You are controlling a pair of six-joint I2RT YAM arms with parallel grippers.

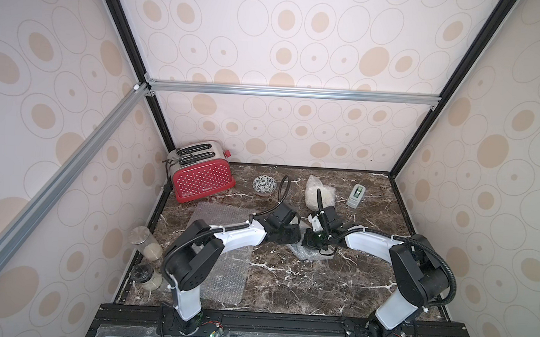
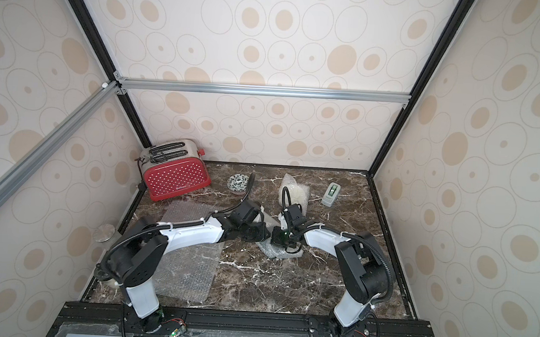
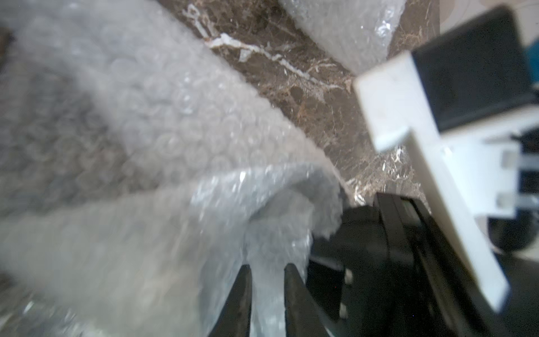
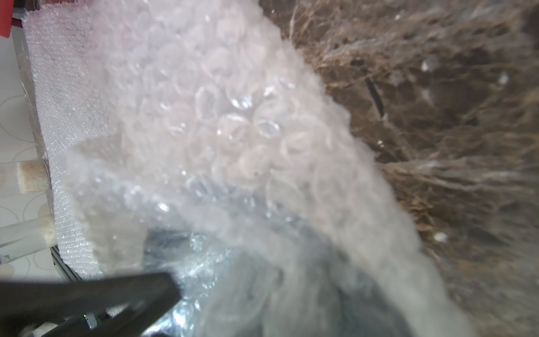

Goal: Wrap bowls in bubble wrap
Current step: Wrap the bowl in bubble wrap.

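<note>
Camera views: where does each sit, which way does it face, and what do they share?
Top views: high over the front edge, facing down and back onto the marble table; left arm and right arm show whole.
Left wrist: on that arm, facing along the left gripper pinching bubble wrap; right arm's wrist shows.
Right wrist: facing past the shut right gripper onto that wrap.
Shared: that wrap.

Red toaster point(image 1: 202, 174) and tape dispenser point(image 1: 356, 196) stand well apart; jars point(image 1: 147, 242) alongside.
</note>
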